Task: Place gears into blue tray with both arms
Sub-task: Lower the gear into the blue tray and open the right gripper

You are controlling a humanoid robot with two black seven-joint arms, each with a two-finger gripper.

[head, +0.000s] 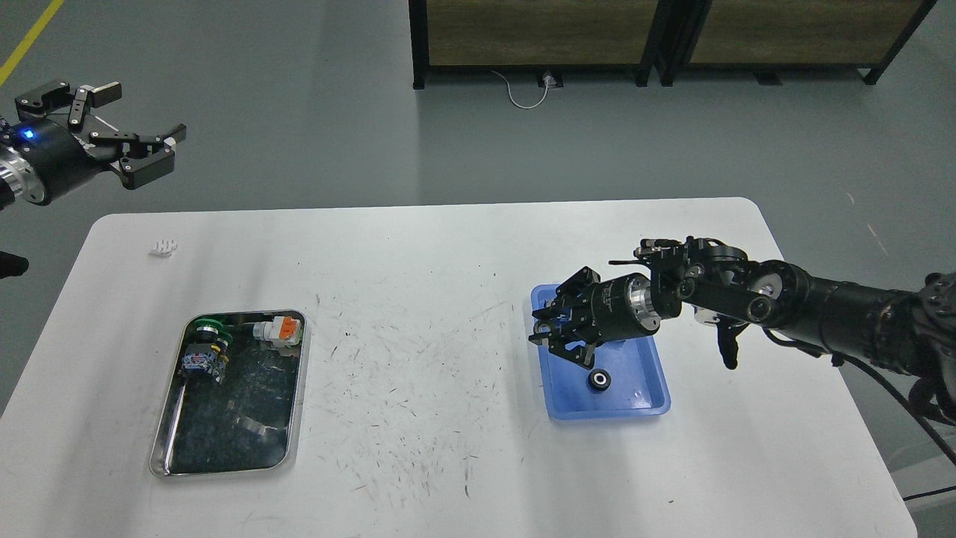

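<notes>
**One gear in blue tray, right gripper low over it**

Nearest the camera, at about 7 o'clock on the white table [448, 246]: steel tray [168, 448] with a dark bottom, holding push-button switches at its far end, one with an orange cap [282, 329], one with a green ring [203, 326], one dark-bodied [202, 360].

At 4 o'clock from the table's middle: blue tray [642, 392], lying flat. Inside it, toward the near half, one black gear [598, 380] with a silvery centre hole, lying flat on the tray floor.

Reaching in from 3 o'clock: right arm [821, 310], wrist ring silver, right gripper [554, 334] over the tray's far-left part, at 11 o'clock from the gear and apart from it. Fingers dark and bunched together against the blue; spread or closed, cannot tell. Second gear not made out anywhere.

Up at 10 o'clock, off the table and above the grey floor: left gripper [131, 123], fingers spread wide, nothing between them.

Near the table's far-left corner: small white plastic piece [163, 246].
</notes>
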